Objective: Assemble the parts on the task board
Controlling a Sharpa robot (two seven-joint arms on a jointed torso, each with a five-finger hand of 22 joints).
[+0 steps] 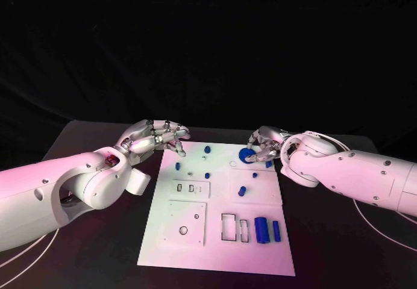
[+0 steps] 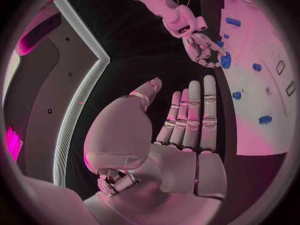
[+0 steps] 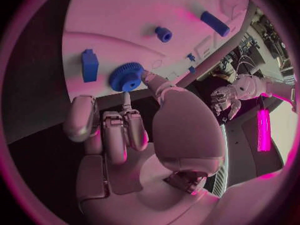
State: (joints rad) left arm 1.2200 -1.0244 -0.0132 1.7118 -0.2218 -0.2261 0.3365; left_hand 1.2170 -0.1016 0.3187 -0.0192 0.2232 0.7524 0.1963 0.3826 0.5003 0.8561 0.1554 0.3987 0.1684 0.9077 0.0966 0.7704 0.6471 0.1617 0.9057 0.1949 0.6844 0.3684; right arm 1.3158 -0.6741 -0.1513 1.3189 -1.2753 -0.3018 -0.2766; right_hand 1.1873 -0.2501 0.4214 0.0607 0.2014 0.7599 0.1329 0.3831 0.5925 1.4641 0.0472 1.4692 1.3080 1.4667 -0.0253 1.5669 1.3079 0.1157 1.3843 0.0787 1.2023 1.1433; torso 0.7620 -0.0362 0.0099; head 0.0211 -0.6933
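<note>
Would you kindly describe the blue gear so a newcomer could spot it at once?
Start at the white task board and go to its far right corner, where the right hand reaches in. The blue gear sits at its fingers; it alone is a toothed round disc.
</note>
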